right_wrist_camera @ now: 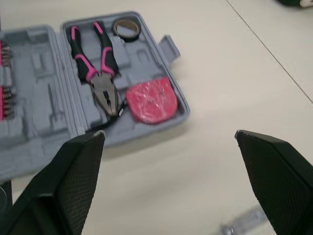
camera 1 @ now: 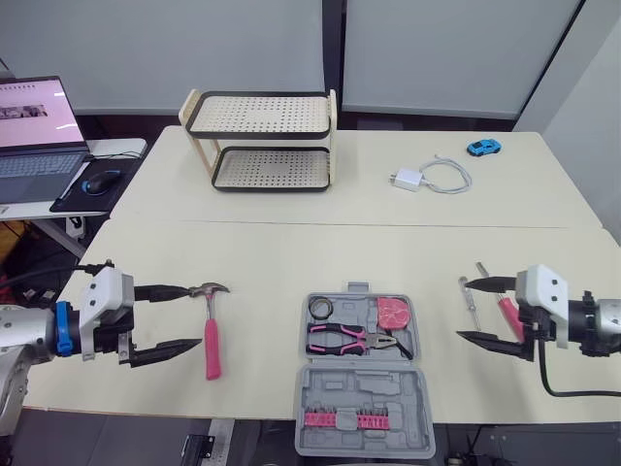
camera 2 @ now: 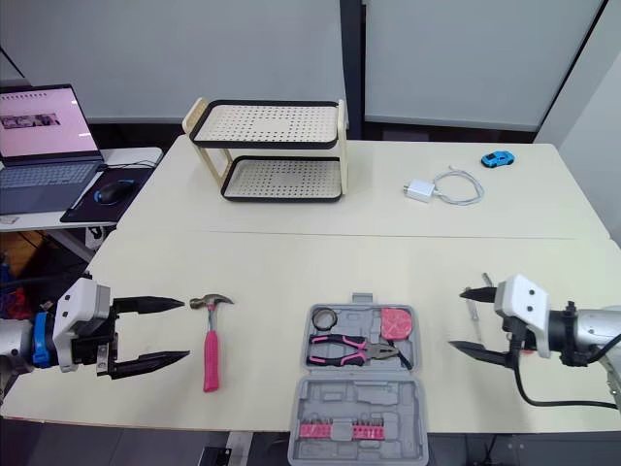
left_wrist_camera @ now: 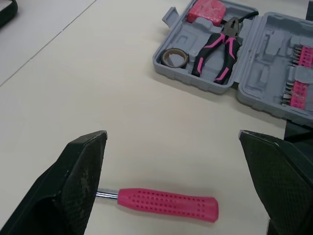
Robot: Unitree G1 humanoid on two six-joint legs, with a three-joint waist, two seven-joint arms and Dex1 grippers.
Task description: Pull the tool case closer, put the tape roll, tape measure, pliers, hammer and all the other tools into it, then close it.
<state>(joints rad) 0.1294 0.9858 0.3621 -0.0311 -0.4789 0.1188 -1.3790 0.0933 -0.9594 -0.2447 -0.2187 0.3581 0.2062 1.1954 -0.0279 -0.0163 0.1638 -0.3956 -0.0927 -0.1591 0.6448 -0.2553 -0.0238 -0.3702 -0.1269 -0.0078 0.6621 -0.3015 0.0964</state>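
The grey tool case [camera 1: 378,388] lies open at the table's front centre. Its far half holds the tape roll [camera 1: 321,308], the pink tape measure [camera 1: 393,312] and the pink-handled pliers [camera 1: 354,340]; the near half carries a row of pink bits [camera 1: 349,419]. A hammer [camera 1: 211,335] with a pink handle lies on the table left of the case. My left gripper [camera 1: 196,316] is open just left of the hammer, its fingers well above the table. My right gripper [camera 1: 460,309] is open right of the case, beside a thin metal tool [camera 1: 471,291] and a red-handled tool [camera 1: 506,316].
A two-tier perforated rack [camera 1: 262,141] stands at the back. A white charger with its cable [camera 1: 432,177] and a blue toy car [camera 1: 483,148] lie at the back right. On a side desk to the left sit a laptop [camera 1: 34,126] and mouse [camera 1: 100,180].
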